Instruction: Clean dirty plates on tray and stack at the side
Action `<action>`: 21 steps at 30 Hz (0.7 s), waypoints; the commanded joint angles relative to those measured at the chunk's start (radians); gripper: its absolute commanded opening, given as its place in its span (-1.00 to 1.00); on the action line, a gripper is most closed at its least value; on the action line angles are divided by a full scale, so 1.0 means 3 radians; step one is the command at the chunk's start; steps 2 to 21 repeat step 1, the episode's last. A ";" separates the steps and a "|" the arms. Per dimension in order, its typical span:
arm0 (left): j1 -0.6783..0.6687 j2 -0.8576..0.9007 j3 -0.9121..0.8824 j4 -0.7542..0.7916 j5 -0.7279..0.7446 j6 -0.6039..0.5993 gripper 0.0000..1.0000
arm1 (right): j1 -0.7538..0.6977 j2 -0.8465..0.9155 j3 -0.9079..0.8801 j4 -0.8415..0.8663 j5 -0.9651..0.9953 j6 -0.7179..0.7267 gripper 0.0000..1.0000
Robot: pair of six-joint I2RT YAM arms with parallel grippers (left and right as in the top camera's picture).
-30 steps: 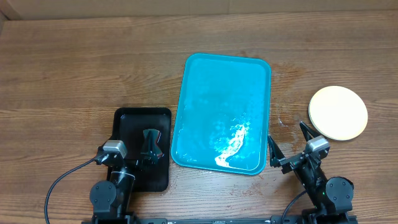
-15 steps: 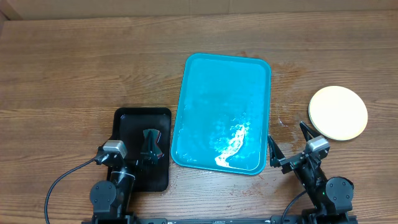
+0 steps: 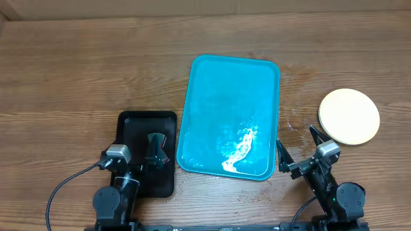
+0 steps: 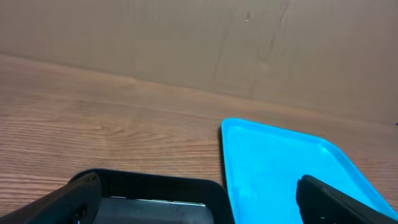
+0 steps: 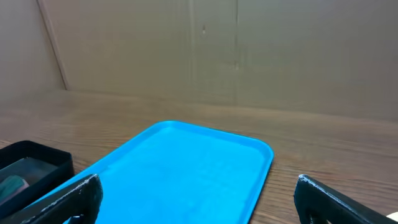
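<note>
While the left gripper [image 4: 198,183] and right gripper [image 5: 199,182] hover above the table at its near edge, both spread wide and holding nothing, the tray [image 3: 225,90] lies between them, wet and glaring. The plates [image 3: 349,115] show as one pale disc on the wood to its right, apart from it. Just beside its left edge sits a black tray [image 3: 131,128] holding a dark greenish lump [image 3: 155,149], too dim to identify.

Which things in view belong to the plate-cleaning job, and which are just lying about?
Belong to the job:
- blue tray, nothing on it, only a wet sheen
- plates, pale, set off the tray to its right; the count cannot be told from above

Lying about:
- black tray, left of the blue one
- greenish item inside it, too unclear to name
</note>
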 commanded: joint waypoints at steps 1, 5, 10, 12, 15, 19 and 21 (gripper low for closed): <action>-0.0022 -0.0037 -0.0011 -0.0009 -0.0011 0.0051 0.99 | -0.0009 -0.0029 -0.0033 0.0020 -0.0003 0.0010 1.00; -0.0022 -0.0037 -0.0011 -0.0009 -0.0011 0.0051 0.99 | -0.0009 -0.0029 -0.0033 0.0020 -0.0003 0.0010 1.00; -0.0022 -0.0037 -0.0011 -0.0009 -0.0011 0.0051 0.99 | -0.0009 -0.0029 -0.0033 0.0020 -0.0003 0.0010 1.00; -0.0022 -0.0037 -0.0011 -0.0009 -0.0011 0.0051 0.99 | -0.0009 -0.0029 -0.0033 0.0020 -0.0003 0.0010 1.00; -0.0022 -0.0037 -0.0011 -0.0009 -0.0011 0.0051 0.99 | -0.0009 -0.0029 -0.0033 0.0020 -0.0003 0.0010 1.00; -0.0022 -0.0037 -0.0011 -0.0009 -0.0011 0.0051 0.99 | -0.0009 -0.0029 -0.0033 0.0020 -0.0003 0.0010 1.00; -0.0022 -0.0037 -0.0011 -0.0009 -0.0011 0.0051 0.99 | -0.0009 -0.0029 -0.0033 0.0020 -0.0003 0.0010 1.00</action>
